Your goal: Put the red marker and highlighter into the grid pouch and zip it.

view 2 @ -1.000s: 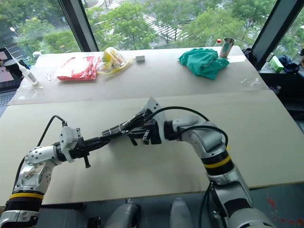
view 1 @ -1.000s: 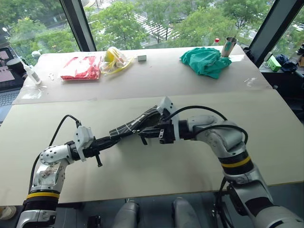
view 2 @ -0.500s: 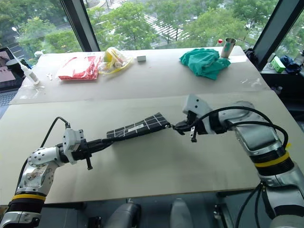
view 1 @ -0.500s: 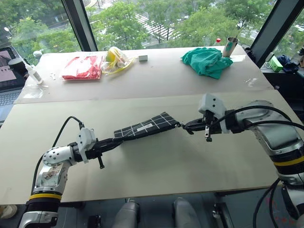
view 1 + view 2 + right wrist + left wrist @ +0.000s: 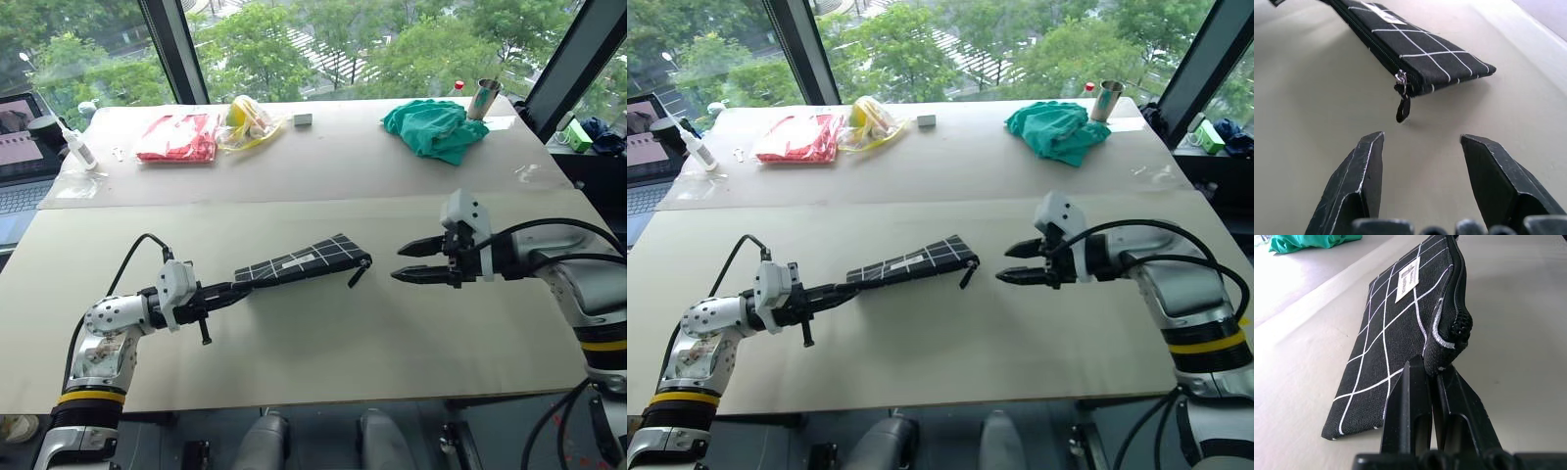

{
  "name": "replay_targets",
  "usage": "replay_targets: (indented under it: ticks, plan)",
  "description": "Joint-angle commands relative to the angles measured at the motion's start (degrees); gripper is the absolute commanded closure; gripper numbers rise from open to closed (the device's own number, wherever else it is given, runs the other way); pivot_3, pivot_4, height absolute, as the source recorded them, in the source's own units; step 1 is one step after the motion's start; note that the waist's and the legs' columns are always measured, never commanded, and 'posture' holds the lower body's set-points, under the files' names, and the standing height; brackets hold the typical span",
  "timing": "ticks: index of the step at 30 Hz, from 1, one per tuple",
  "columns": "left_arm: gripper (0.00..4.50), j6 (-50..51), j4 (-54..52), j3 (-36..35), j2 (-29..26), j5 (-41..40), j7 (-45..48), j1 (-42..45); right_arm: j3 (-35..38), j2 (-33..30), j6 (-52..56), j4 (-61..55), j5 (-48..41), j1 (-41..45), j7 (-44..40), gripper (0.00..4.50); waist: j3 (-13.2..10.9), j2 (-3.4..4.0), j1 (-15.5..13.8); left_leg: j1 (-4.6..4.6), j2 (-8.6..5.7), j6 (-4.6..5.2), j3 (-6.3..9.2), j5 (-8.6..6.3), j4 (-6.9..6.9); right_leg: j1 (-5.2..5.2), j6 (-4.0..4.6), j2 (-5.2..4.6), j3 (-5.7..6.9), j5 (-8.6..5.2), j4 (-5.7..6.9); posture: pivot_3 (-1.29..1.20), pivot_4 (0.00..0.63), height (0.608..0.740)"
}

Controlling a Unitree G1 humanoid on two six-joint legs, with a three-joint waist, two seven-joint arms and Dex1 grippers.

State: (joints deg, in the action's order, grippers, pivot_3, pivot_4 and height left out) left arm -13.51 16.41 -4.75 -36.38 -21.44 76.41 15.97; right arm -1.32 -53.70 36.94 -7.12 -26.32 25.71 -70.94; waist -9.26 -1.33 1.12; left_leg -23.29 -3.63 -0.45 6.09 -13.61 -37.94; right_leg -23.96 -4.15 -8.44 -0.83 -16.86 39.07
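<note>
— How is the left gripper (image 5: 1431, 382) sitting?

— I am seeing its two black fingers pinched tight on one end of the flat black fabric grid pouch (image 5: 299, 263) with white grid lines, and the pouch is stretching out from it toward the middle of the pale table (image 5: 323, 333), held by that corner with its far end slanting away.

— And the right gripper (image 5: 404, 262)?

— I am reading it as spread apart and gripping nothing. It is hovering just above the table, pointing at the pouch's free end, a little apart from it.

— Where is the zipper?

— The right wrist view is giving me that: the small metal slider with its black pull cord (image 5: 1402, 104) is sitting at the pouch's near end, the cord dangling down, clear of both fingers. The zipper line is looking closed along the edge I can see.

— Anything the left wrist view is adding?

— The small white label (image 5: 1407, 280) on the pouch's face. The head views are showing the far table instead: a red plastic packet (image 5: 177, 137), a crumpled green cloth (image 5: 434, 127), and a metal cup (image 5: 480, 97).
</note>
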Motion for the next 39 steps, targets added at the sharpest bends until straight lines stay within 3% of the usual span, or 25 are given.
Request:
replay_targets:
  ticks: [1,4,8,14,18,25,27,32,36,39]
  plan:
    - [4.5,-10.3,8.7,1.9,-0.4,1.9,7.5,6.7,8.6,-3.6,-2.8,-6.3,-3.5,-6.9,-2.8,1.71,0.0,0.0,-0.4,0.0,0.0,0.0,-0.02,0.0,-0.03,0.0,0.0,0.0,0.01,0.0,0.01,0.0,0.15,0.74]
    - [4.5,-20.6,19.0,4.1,0.6,4.5,12.5,13.9,14.3,-4.5,-2.2,-10.0,-5.5,-11.4,-1.4,1.71,0.0,-0.02,-0.5,0.01,0.0,0.0,-0.04,0.0,-0.14,0.1,0.0,0.0,0.07,0.0,0.03,0.0,0.15,0.74]
    - [4.5,-27.1,28.7,6.5,4.2,5.1,15.8,22.2,21.0,-3.0,0.1,-15.8,-8.4,-14.9,3.5,1.71,0.0,-0.04,-0.3,0.18,0.0,0.11,-0.01,-0.07,-0.27,0.45,-0.03,0.01,0.17,0.01,-0.03,0.0,0.15,0.74]
    - [4.5,-34.0,35.7,14.6,6.7,5.9,16.1,26.6,25.0,-1.6,5.7,-27.6,-16.3,-17.2,10.5,1.71,0.0,-0.05,0.1,0.18,0.0,0.37,0.07,-0.21,-0.45,0.71,-0.09,0.01,0.29,0.04,-0.12,0.0,0.15,0.74]
    - [3.31,-31.1,38.2,17.7,5.7,5.3,16.1,27.8,24.6,-1.9,6.8,-29.0,-17.8,-17.3,13.4,1.68,-0.1,-0.11,0.0,0.13,0.0,0.46,0.12,-0.27,-0.7,0.78,-0.11,0.02,0.37,0.05,-0.14,0.0,0.15,0.74]
    - [0.66,-25.4,30.7,21.8,-1.3,2.6,16.1,21.8,21.6,-2.7,4.7,-24.0,-15.2,-17.2,13.8,1.68,-0.1,-0.1,0.0,0.16,-0.02,0.68,0.14,-0.4,-0.83,0.83,-0.15,0.02,0.34,0.05,-0.12,0.0,0.15,0.74]
    - [0.04,-17.5,21.3,21.0,-6.6,-2.0,16.1,17.7,21.3,-3.5,3.9,-21.6,-14.5,-16.6,12.4,1.68,-0.1,-0.1,0.1,0.17,-0.02,0.68,0.15,-0.4,-0.83,0.83,-0.15,0.02,0.33,0.05,-0.13,0.0,0.15,0.74]
    - [0.04,3.3,3.9,12.1,-16.5,-12.5,13.2,8.1,21.9,-5.4,1.1,-15.2,-12.0,-17.2,9.5,1.68,-0.1,-0.05,1.0,0.21,0.08,0.79,0.38,-0.47,-0.76,0.79,-0.15,0.07,0.21,0.04,-0.13,0.0,0.15,0.74]
    - [0.04,28.4,-4.3,-0.4,-20.3,-20.7,-5.8,-3.7,23.1,-4.9,-2.9,-9.3,-7.5,-23.5,8.5,1.68,-0.1,-0.04,1.0,0.34,0.1,0.87,0.4,-0.52,-0.74,0.85,-0.18,0.08,0.16,0.02,-0.13,0.0,0.15,0.74]
    - [0.04,38.1,-8.9,-8.3,-20.6,-23.8,-12.5,-13.1,24.0,-4.0,-5.4,-5.9,-5.5,-26.4,9.0,1.68,-0.1,-0.01,1.3,0.5,0.2,1.02,0.32,-0.63,-0.63,0.86,-0.2,0.08,0.0,0.01,-0.13,0.0,0.15,0.74]
